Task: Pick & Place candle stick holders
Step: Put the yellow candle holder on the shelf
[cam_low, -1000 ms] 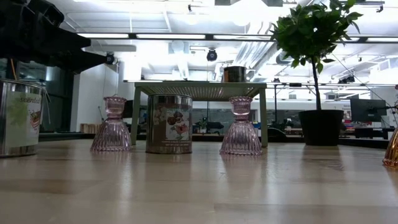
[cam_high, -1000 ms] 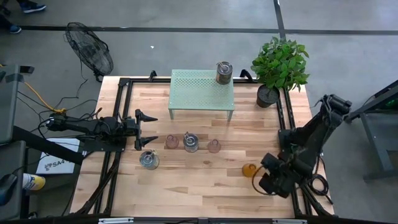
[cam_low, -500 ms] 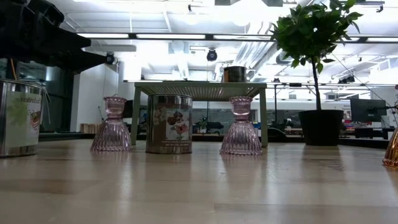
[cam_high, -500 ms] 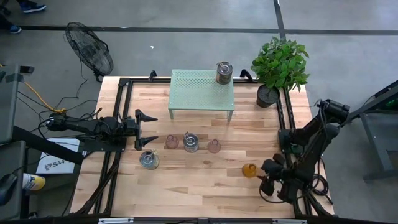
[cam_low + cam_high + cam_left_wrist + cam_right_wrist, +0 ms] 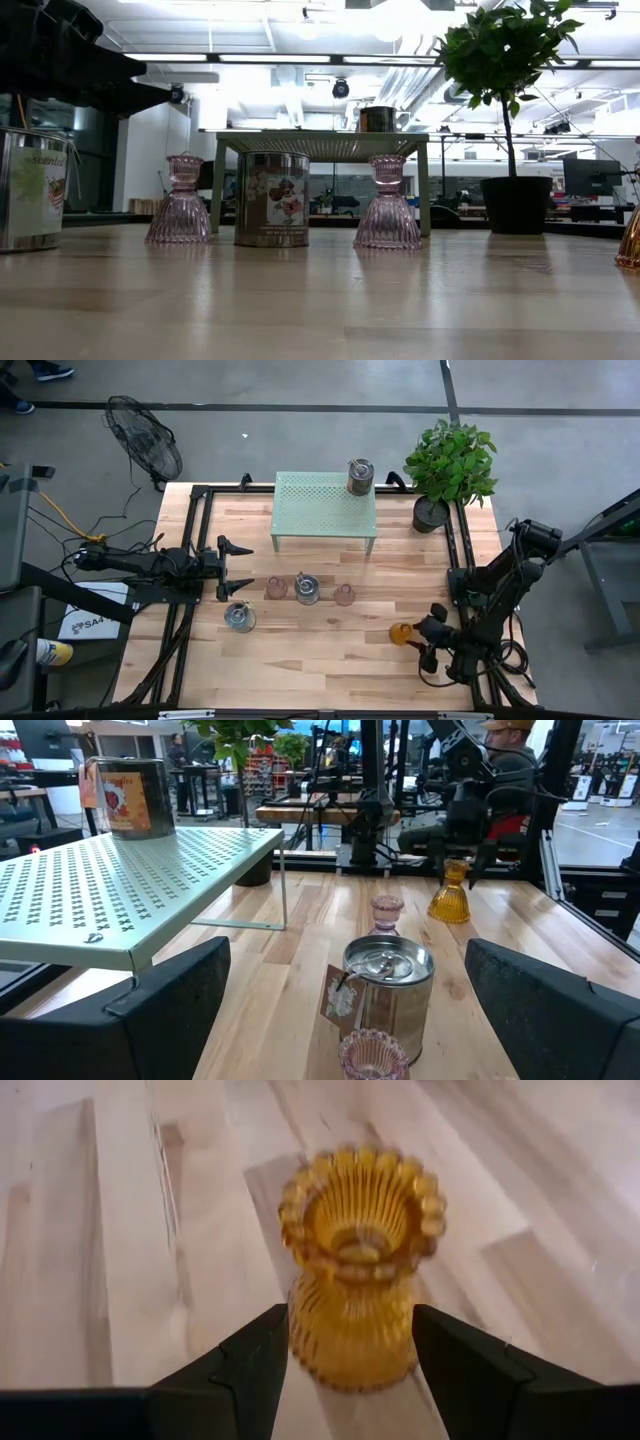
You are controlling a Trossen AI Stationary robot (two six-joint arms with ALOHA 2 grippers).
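wooden counter (image 5: 330, 650) holds the amber holder (image 5: 401, 633) near its right edge, where the right claw (image 5: 425, 643) has swung in to straddle it, half-spread and not yet clamped, so a grasp looks imminent, while the left claw (image 5: 238, 567) waits wide open.

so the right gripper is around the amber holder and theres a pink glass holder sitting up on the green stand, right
Not quite. The right gripper does bracket the amber holder, but the green stand carries a silvery metal holder, not a pink one, as the high view shows.
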